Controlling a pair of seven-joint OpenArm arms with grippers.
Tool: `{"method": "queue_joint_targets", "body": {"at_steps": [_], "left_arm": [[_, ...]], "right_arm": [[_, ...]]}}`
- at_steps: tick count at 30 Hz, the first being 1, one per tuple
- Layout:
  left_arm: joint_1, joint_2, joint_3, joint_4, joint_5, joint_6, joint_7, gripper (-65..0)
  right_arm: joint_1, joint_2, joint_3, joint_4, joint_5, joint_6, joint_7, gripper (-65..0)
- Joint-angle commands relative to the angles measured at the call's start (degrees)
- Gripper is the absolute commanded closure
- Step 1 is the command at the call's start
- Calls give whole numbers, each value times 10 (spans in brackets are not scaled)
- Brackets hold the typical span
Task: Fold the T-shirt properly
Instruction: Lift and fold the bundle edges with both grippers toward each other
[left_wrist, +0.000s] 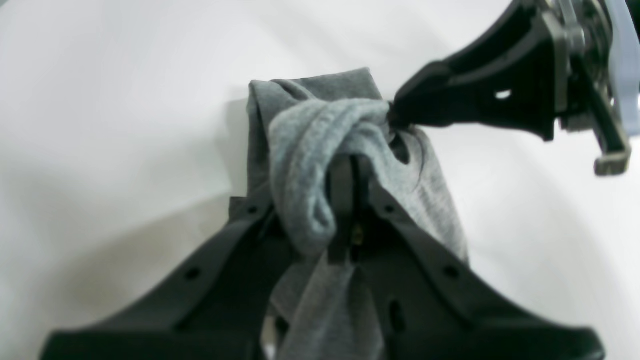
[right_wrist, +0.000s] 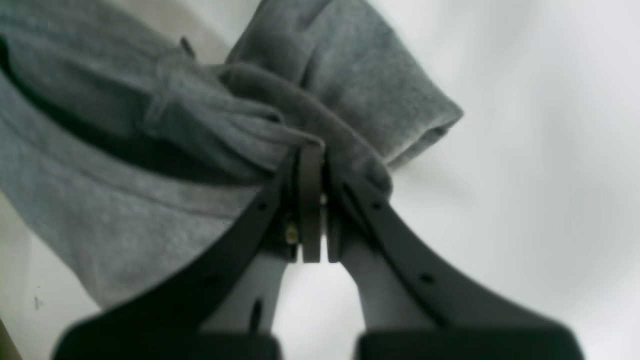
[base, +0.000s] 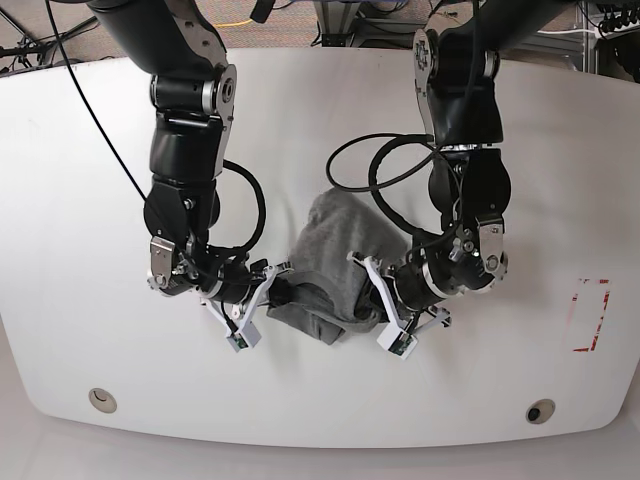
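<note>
Both grippers, left (left_wrist: 352, 165) and right (right_wrist: 312, 150), have jaws clamped on the bunched T-shirt (base: 330, 260) above the table (base: 90, 200).

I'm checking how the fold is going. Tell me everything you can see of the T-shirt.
The T-shirt is heather-grey, soft knit fabric, bunched into a crumpled heap near the middle of the white table, not flat. Its front edge is lifted and twisted into rolls. The left gripper is shut on one fold and the right gripper on another close beside it. Neckline and sleeves cannot be made out.
</note>
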Motion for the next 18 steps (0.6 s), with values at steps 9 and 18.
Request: {"method": "queue_joint_targets", "body": {"at_steps": [9, 18], "left_arm": [[-33, 6, 3, -36, -14, 37, -92, -47], [-26, 8, 3, -33, -15, 68, -97, -312]], "right_arm": [[24, 3, -3, 79, 10, 1, -8, -6], [27, 3, -3, 87, 11, 1, -10, -227]]}}
